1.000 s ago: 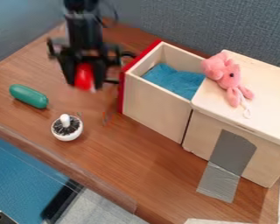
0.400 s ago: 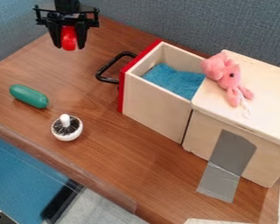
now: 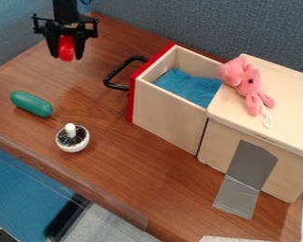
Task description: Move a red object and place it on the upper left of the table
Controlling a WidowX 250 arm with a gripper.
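Fingers (image 3: 79,49) of the black gripper (image 3: 66,57) pinch the red object (image 3: 66,48) from both sides, over the upper left part of the table (image 3: 135,156). It looks smooth and rounded, longer than wide, with its lower end reaching slightly past the fingertips; whether it touches the wood I cannot tell.

Left of the fingers, near them, the table's edge slants down toward the lower left, with a blue-grey textured wall (image 3: 236,28) behind. Brown grained wood spreads below the fingers and rightward, leaving room between them and the black bent handle (image 3: 120,71) on the drawer's red front (image 3: 131,97).

Down and left of them lies a smooth green oblong (image 3: 31,103); farther below, a round white-rimmed brush (image 3: 72,138) stands with dark bristles around a white knob.

Beyond the handle, well apart from the fingers, the pale wooden drawer (image 3: 168,125) holds fluffy blue cloth (image 3: 189,87). Farther right, a fuzzy pink plush toy (image 3: 247,85) rests on the flat box top (image 3: 283,111), and creased silvery tape (image 3: 250,163) runs from the box side onto the table.
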